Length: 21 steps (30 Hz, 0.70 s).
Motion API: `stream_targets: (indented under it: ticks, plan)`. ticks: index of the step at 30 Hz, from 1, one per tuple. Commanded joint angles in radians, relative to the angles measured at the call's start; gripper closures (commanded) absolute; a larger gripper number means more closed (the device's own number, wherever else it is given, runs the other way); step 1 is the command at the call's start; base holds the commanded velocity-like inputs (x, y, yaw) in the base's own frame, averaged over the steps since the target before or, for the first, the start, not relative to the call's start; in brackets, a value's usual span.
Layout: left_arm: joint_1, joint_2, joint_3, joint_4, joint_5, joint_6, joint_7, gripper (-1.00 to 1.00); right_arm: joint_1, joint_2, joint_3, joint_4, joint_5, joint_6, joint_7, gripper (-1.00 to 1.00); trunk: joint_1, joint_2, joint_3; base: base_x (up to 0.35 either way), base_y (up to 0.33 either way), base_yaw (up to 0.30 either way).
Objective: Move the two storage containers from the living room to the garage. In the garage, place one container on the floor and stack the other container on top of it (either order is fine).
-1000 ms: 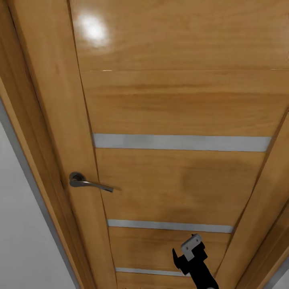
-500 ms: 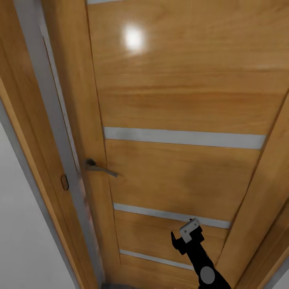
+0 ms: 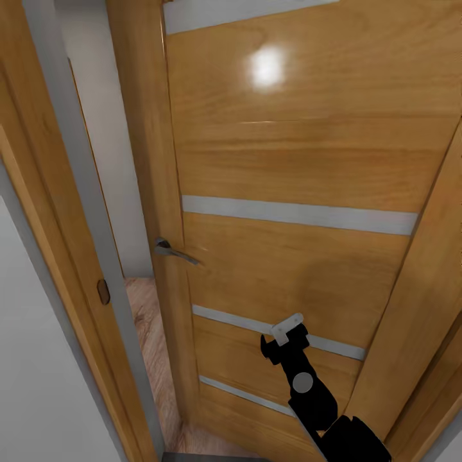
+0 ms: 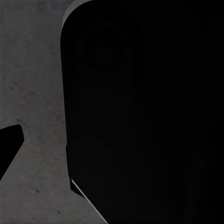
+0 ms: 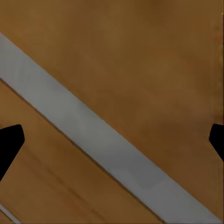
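One wooden door (image 3: 301, 167) fills the frame's centre and right, ajar, crossed by four grey strips, with one metal handle (image 3: 174, 251) at centre left. Wood-plank floor (image 3: 149, 333) shows through the gap at lower left. The right end effector (image 3: 282, 337), lower centre, is short of the door, fingers spread wide. The left end effector's state cannot be told.

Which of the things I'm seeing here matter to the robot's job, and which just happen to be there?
Part of the job:
- right end effector, open, at the door
- dark grey speckled concrete floor
- orange wood-panelled door with grey strips, ajar

Just there:
- curved metal lever handle
- light wood-plank floor beyond the gap
- white wall
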Motion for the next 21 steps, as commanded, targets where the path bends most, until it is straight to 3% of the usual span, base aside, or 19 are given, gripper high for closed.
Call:
stream_targets:
  ticks: [1, 3, 4, 10, 21]
  plan:
    - [0.0, 0.0, 0.001, -0.001, 0.001, -0.001, -0.001, -1.0, -0.005, 0.002, 0.003, -0.001, 0.017, 0.015, -0.002, -1.0, 0.0, -0.001, -0.001, 0.0, 0.0, 0.0]
    - [0.0, 0.0, 0.001, -0.001, 0.0, -0.001, 0.0, -1.0, -0.016, 0.015, 0.003, -0.001, 0.029, 0.04, -0.003, -1.0, 0.0, -0.001, -0.001, 0.0, 0.0, 0.0]
    - [0.0, 0.0, 0.001, -0.001, 0.0, -0.001, 0.0, -1.0, -0.021, 0.041, 0.003, 0.0, 0.07, 0.053, -0.003, -1.0, 0.0, -0.001, -0.001, 0.0, 0.0, 0.0]
    - [0.0, -0.003, 0.001, -0.001, 0.0, -0.001, -0.001, -1.0, -0.026, 0.099, 0.003, 0.002, 0.14, 0.069, -0.002, -1.0, 0.0, -0.001, -0.001, 0.0, 0.0, 0.0]
    - [0.0, -0.003, 0.001, -0.001, 0.0, -0.001, 0.0, -1.0, -0.124, 0.145, 0.003, 0.042, 0.16, 0.167, -0.005, -1.0, 0.0, -0.001, -0.001, 0.0, 0.0, 0.0]
